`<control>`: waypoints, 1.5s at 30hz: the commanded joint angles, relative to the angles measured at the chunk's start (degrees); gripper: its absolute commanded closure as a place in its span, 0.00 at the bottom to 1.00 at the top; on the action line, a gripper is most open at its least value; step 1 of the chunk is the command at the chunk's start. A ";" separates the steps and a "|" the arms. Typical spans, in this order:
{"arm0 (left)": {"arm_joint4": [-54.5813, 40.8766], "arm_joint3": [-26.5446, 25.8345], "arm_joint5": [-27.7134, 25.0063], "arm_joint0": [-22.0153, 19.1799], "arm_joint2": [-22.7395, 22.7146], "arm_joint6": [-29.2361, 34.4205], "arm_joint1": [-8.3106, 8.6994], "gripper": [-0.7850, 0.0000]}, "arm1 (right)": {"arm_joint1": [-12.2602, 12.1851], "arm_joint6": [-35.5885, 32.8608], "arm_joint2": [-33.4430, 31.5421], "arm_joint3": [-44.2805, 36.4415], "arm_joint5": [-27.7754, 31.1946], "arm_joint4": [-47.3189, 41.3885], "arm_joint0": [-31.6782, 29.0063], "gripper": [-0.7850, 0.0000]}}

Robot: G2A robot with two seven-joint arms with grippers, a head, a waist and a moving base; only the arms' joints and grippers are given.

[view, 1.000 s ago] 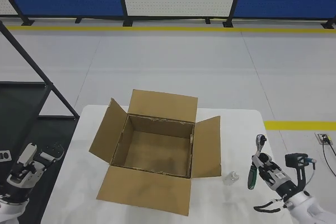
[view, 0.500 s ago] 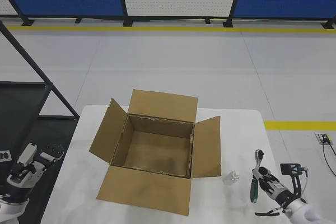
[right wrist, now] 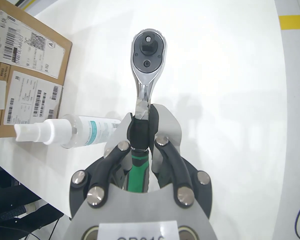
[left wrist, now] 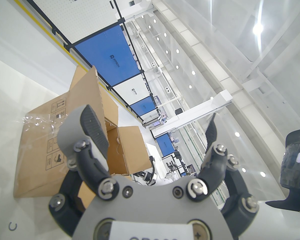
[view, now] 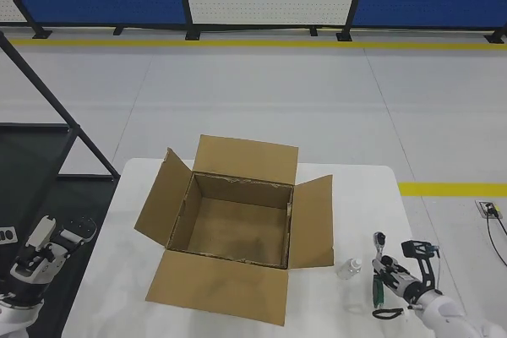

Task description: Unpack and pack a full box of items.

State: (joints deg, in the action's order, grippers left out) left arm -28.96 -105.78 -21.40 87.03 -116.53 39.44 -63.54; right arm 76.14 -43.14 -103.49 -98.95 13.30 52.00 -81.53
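Right gripper (right wrist: 141, 123): clamped on the ratchet (right wrist: 148, 56) handle, lower right of the top view
Box (view: 220, 287): centre, flaps spread
Tip: lay it flat, clear of the bottle (view: 348, 269), before releasing

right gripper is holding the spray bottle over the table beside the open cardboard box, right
Not quite. The right gripper is shut on a ratchet wrench with a green handle, not the spray bottle, which rests on the table untouched. The right wrist view shows this. The rest holds: the gripper is over the table beside the open cardboard box.
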 commanded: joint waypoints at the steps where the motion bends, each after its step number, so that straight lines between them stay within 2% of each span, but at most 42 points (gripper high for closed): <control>1: -0.01 0.00 0.00 0.00 0.00 0.00 0.00 0.00 | -0.16 -0.62 0.45 0.63 -1.74 1.41 0.59 1.00; 11: -0.01 0.00 0.00 0.00 0.00 0.00 0.00 0.00 | -0.89 -3.09 2.47 3.13 -6.15 5.12 3.07 1.00; 23: -0.01 0.00 0.00 0.00 0.00 0.00 0.00 0.00 | -1.59 -3.64 4.62 6.02 -7.61 5.94 6.12 1.00; 24: -0.01 0.00 0.00 0.00 0.00 0.00 0.00 0.00 | -1.64 -3.57 4.76 6.15 -7.80 6.01 6.34 0.94; 25: -0.01 0.00 0.00 0.00 0.00 0.00 0.00 0.00 | -1.69 -3.61 4.96 6.28 -7.86 6.08 6.55 0.78; 26: -0.01 0.00 0.00 0.00 0.00 0.00 0.00 0.00 | -1.74 -3.66 5.11 6.38 -7.96 6.10 6.75 0.74; 40: -0.01 0.00 0.00 0.00 0.00 0.00 0.00 0.00 | -2.58 -3.65 5.43 3.81 -8.66 5.31 7.38 0.70; 44: -0.01 0.00 0.00 0.00 0.00 0.00 0.00 0.00 | -2.76 -0.85 4.26 -0.72 -7.46 2.77 5.46 0.53; 45: -0.01 0.00 0.00 0.00 0.00 0.00 0.00 0.00 | -2.79 0.14 3.97 -2.17 -6.54 1.66 4.70 0.42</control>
State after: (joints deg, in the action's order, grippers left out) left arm -28.96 -105.78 -21.40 87.03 -116.53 39.44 -63.54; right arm 73.39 -44.09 -99.19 -99.53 5.87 54.86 -76.05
